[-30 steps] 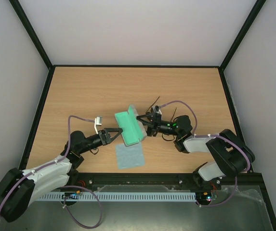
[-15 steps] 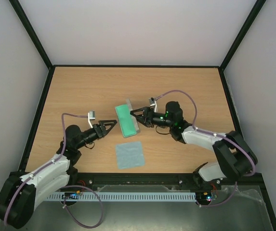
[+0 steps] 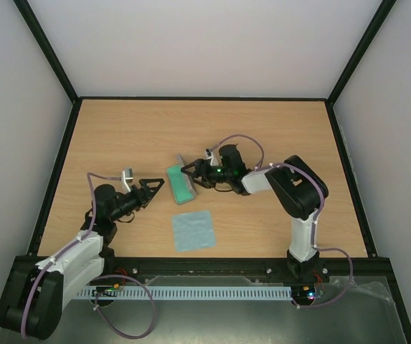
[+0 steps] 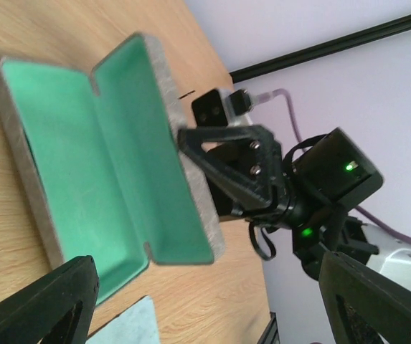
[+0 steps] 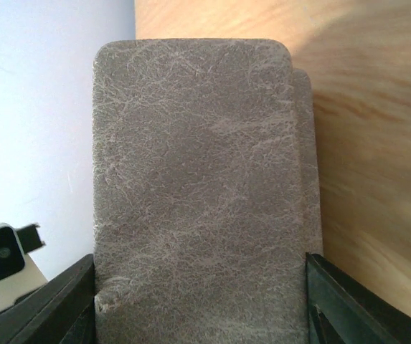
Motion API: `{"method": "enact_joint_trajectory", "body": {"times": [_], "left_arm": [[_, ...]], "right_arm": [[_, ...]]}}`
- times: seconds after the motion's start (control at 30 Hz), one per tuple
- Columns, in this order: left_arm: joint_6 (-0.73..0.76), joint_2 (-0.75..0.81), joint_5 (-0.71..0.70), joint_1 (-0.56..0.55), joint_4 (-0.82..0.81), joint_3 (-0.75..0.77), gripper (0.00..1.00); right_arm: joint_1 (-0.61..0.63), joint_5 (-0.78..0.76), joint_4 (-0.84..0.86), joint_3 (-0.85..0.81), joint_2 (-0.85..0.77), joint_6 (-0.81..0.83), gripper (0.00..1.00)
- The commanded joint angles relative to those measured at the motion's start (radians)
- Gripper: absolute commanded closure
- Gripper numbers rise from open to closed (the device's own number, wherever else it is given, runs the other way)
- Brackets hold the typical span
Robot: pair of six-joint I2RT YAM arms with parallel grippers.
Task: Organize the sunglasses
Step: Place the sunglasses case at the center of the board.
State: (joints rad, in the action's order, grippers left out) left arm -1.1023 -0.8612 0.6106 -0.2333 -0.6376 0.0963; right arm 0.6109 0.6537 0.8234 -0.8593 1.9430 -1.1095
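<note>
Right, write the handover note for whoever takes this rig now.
Left gripper: open, empty, just short of the case.
Right gripper: closed across the open case's lid.
Case: mid-table, green lining bare.
Cloth: flat on the table, nearer the bases.
Sunglasses: not visible in any view.
Done: case opened.
To do: find the sunglasses, probably put them in, close it.

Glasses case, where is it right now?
In the top view the glasses case sits open on the table between the left gripper and the right gripper, which clasps its lid, just beyond the blue cloth.
</note>
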Motion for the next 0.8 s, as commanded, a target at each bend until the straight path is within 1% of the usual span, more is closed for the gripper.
{"method": "enact_joint_trajectory", "body": {"times": [0.0, 0.03, 0.1, 0.13, 0.17, 0.33, 0.37, 0.47, 0.5, 0.53, 0.6, 0.67, 0.77], "left_arm": [[0.026, -0.064, 0.025, 0.017, -0.039, -0.012, 0.13], [0.023, -0.084, 0.027, 0.017, -0.060, -0.015, 0.13], [0.019, -0.120, 0.032, 0.017, -0.095, -0.018, 0.13], [0.019, -0.136, 0.033, 0.017, -0.107, -0.019, 0.13], [0.020, -0.149, 0.035, 0.018, -0.114, -0.020, 0.13], [0.028, -0.179, 0.031, 0.019, -0.131, -0.023, 0.13], [0.029, -0.183, 0.029, 0.019, -0.136, -0.023, 0.14], [0.027, -0.202, 0.029, 0.019, -0.151, -0.023, 0.13], [0.026, -0.206, 0.030, 0.019, -0.157, -0.023, 0.13], [0.024, -0.210, 0.031, 0.019, -0.160, -0.022, 0.13], [0.024, -0.214, 0.031, 0.018, -0.165, -0.022, 0.13], [0.022, -0.213, 0.029, 0.019, -0.165, -0.021, 0.13], [0.024, -0.210, 0.028, 0.019, -0.159, -0.020, 0.13]], "right_arm": [[0.009, 0.023, -0.024, -0.100, 0.042, 0.034, 0.76], [0.009, 0.022, -0.042, -0.114, 0.053, 0.041, 0.69], [0.009, 0.020, -0.084, -0.142, 0.066, 0.064, 0.60], [0.009, 0.014, -0.110, -0.155, 0.067, 0.080, 0.52], [0.009, 0.008, -0.137, -0.165, 0.065, 0.097, 0.48], [0.007, -0.009, -0.269, -0.212, 0.057, 0.166, 0.32], [0.005, -0.004, -0.282, -0.216, 0.059, 0.172, 0.30], [0.003, 0.009, -0.317, -0.229, 0.063, 0.192, 0.22], [0.002, 0.008, -0.331, -0.232, 0.061, 0.201, 0.12], [0.001, 0.008, -0.342, -0.233, 0.058, 0.209, 0.08], [-0.001, 0.011, -0.371, -0.239, 0.054, 0.228, 0.07], [-0.005, 0.007, -0.399, -0.245, 0.048, 0.246, 0.03], [-0.007, -0.030, -0.489, -0.267, 0.027, 0.300, 0.00]]}}
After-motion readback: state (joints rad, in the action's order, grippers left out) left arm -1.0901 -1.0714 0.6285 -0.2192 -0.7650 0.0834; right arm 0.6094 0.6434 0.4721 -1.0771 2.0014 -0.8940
